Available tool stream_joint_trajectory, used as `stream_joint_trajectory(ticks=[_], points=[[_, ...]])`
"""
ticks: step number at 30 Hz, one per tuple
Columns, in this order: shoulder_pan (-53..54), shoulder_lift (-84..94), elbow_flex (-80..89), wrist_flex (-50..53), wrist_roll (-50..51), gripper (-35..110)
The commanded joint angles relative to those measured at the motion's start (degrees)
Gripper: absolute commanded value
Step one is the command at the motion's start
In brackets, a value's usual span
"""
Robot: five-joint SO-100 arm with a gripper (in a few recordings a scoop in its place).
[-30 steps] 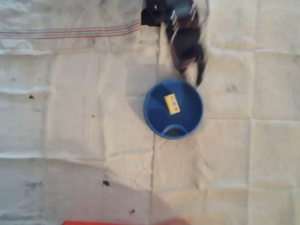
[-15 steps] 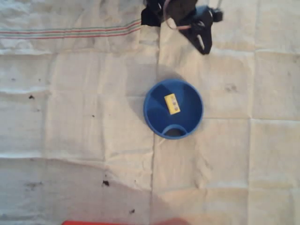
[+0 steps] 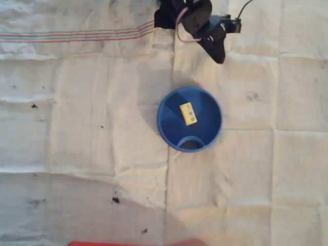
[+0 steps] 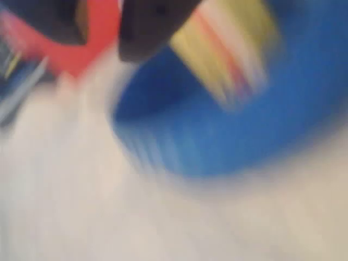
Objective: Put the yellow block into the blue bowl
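The yellow block [image 3: 188, 114] lies flat inside the blue bowl [image 3: 212, 128], a little up and left of the bowl's middle, with small dark marks on its top face. The arch-shaped feature sits at the bowl's lower rim. My gripper [image 3: 218, 53] hangs near the top edge of the overhead view, well above the bowl and apart from it, its dark tip pointing down at the cloth. The wrist view is badly blurred: a dark finger [image 4: 155, 30] shows at the top, with the blue bowl [image 4: 234, 136] and a yellow smear of the block [image 4: 217, 60] beyond it.
A creased white cloth [image 3: 92, 128] covers the table, with a striped band [image 3: 77, 36] at the upper left and a few dark specks. A red object [image 3: 97, 244] peeks in at the bottom edge. The arm's base [image 3: 169, 13] stands at the top.
The arm has pulled back from the bowl's upper rim toward the top edge. The yellow block and the bowl have not moved.
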Motion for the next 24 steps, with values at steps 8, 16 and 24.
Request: stream_joint_trajectory(ticks=[8, 16, 24], points=[[-3.3, 12.4, 12.0, -5.0, 0.9, 0], [-3.3, 16.5, 18.6, -5.0, 0.7, 0], [-3.3, 22.1, 24.2, -5.2, 0.7, 0]])
